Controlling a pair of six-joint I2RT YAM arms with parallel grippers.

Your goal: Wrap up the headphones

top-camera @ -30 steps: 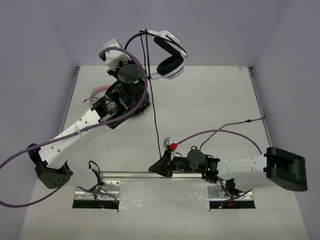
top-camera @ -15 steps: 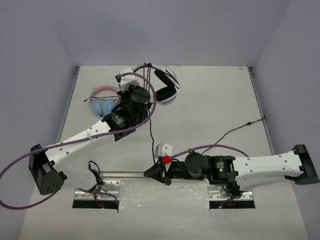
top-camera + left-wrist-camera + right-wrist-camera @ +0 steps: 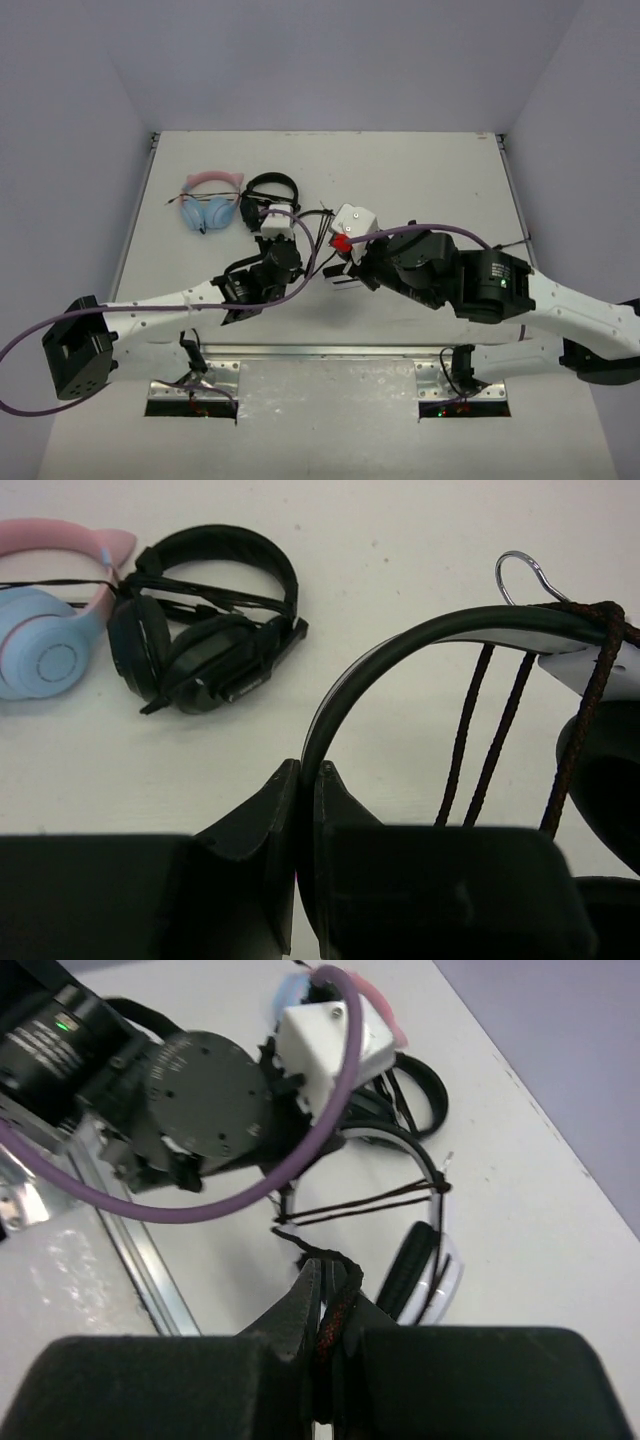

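The white headphones are held up above mid-table; the top view hides most of them under the two wrists. My left gripper (image 3: 300, 240) (image 3: 305, 780) is shut on the middle of their headband (image 3: 450, 630). Thin black cable (image 3: 480, 730) crosses the headband arc in several strands. A black ear cushion (image 3: 605, 770) shows at the right. My right gripper (image 3: 335, 268) (image 3: 335, 1280) is shut on a bunch of the cable, just in front of the white ear cup (image 3: 425, 1260). Taut cable strands (image 3: 360, 1205) run from the headband back toward the left wrist.
A pink-and-blue cat-ear pair (image 3: 210, 205) (image 3: 50, 640) and an all-black pair (image 3: 270, 192) (image 3: 200, 650) lie at the back left, next to the left wrist. A metal rail (image 3: 330, 352) runs along the near edge. Walls close in the table.
The left arm has brought the headphones down from high at the back to above mid-table. The right gripper has moved from the near rail up to the headphones, holding the cable.
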